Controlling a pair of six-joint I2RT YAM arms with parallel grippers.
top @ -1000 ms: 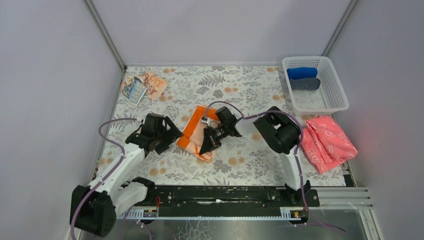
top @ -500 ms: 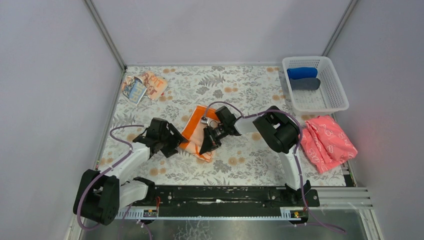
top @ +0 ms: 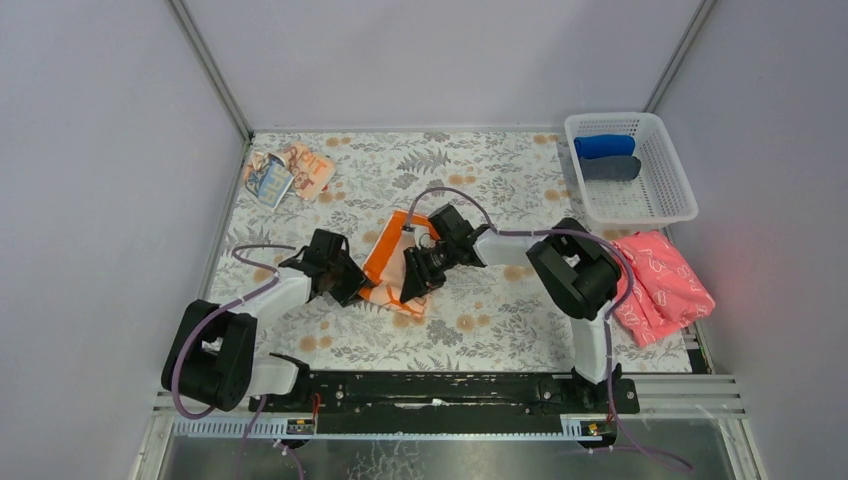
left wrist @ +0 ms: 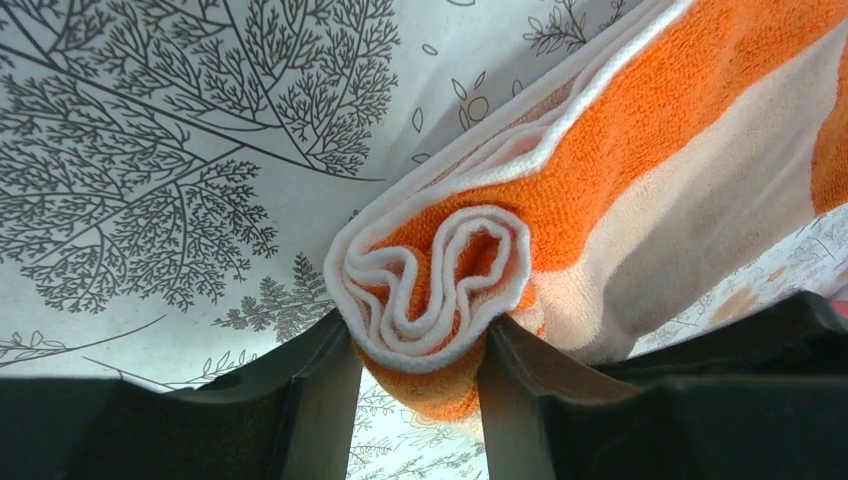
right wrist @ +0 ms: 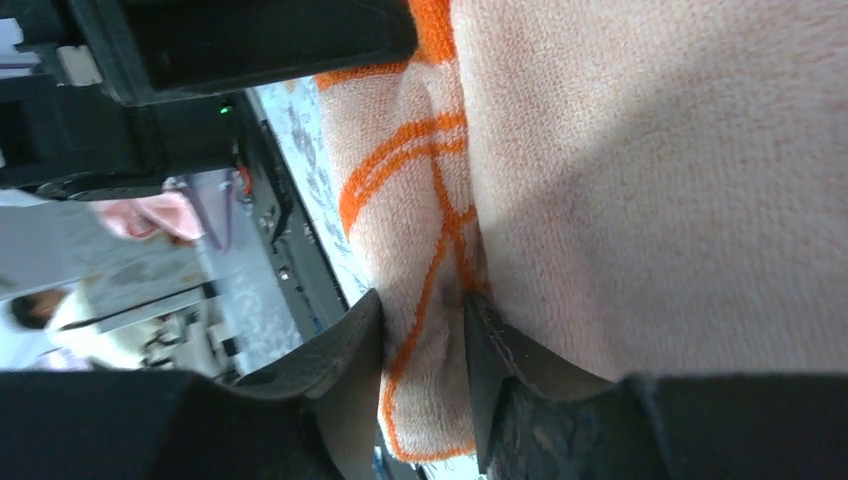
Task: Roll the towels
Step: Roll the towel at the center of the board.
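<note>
The orange-bordered towel [top: 388, 258] lies mid-table, partly rolled. In the left wrist view its coiled end [left wrist: 440, 285] sits between my left gripper's fingers, which press on both sides; the left gripper [left wrist: 418, 335] is shut on it, at the towel's near-left corner [top: 352, 287]. My right gripper [top: 414, 277] is at the towel's right edge; its jaws [right wrist: 422, 305] stand a little apart, open, with a loose fold of the cream cloth [right wrist: 650, 180] between them. The pale peach towel with orange lettering [top: 290, 172] lies crumpled at the far left.
A white basket [top: 668, 205] at the far right holds a blue roll [top: 604, 146] and a dark grey roll [top: 610, 168]. A pink patterned cloth [top: 655, 285] lies in front of it. Grey walls enclose the flowered table cover [top: 480, 170].
My left gripper moved right to the towel's corner and closed on the rolled end. My right gripper's jaws, shut on the towel before, have parted.
</note>
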